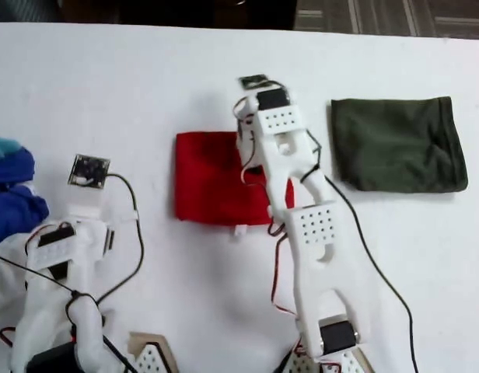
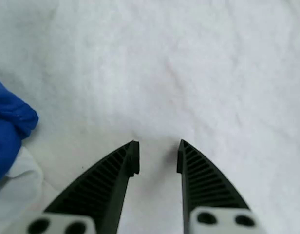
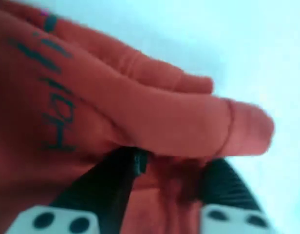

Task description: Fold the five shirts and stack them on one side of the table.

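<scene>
A red shirt (image 1: 212, 179) lies folded in the middle of the table, and my right arm (image 1: 286, 148) stretches over its right edge. In the right wrist view a thick fold of the red shirt (image 3: 140, 112) is bunched between the fingers of my right gripper (image 3: 172, 168), which is shut on it. A folded dark green shirt (image 1: 396, 144) rests on the right side. Blue shirts (image 1: 12, 194) are heaped at the left edge above a white shirt (image 1: 2, 276). My left gripper (image 2: 157, 158) hangs open over bare table, beside the blue shirt (image 2: 9, 126).
The white table (image 1: 146, 78) runs wide behind the shirts, with its far edge at the top. Cables (image 1: 134, 249) trail from both arms across the front. The left arm (image 1: 61, 249) stands at the front left near the heap.
</scene>
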